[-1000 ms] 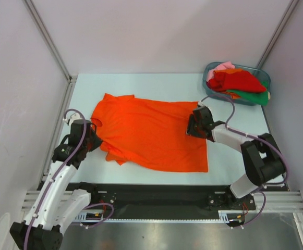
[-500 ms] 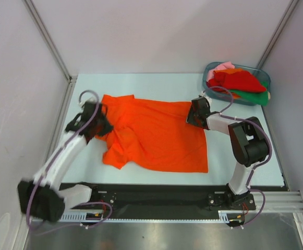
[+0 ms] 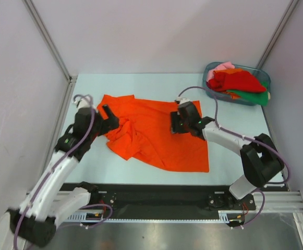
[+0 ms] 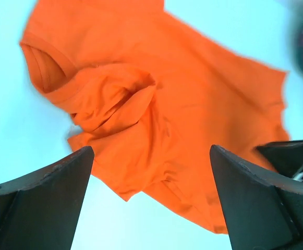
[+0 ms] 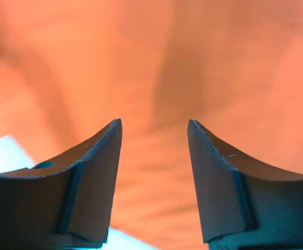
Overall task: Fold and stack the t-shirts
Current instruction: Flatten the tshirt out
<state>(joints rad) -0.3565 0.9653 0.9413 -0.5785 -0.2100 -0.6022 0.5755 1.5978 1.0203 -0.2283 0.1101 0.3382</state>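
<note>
I find the orange t-shirt (image 3: 161, 140) lying mid-bench (image 3: 141, 83), its left part bunched over itself. The left gripper (image 3: 109, 115) is at that bunched edge, jaws spread wide, grasping nothing. The right gripper (image 3: 176, 124) is over the shirt's far right part, jaws apart, nothing between them. The other t-shirts (image 3: 237, 82) are heaped in the tub (image 3: 205, 79), far right.

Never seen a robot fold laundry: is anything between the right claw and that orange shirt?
Nothing visible does. The right gripper is open directly above the orange t-shirt, with only cloth showing in the gap between its jaws.
</note>
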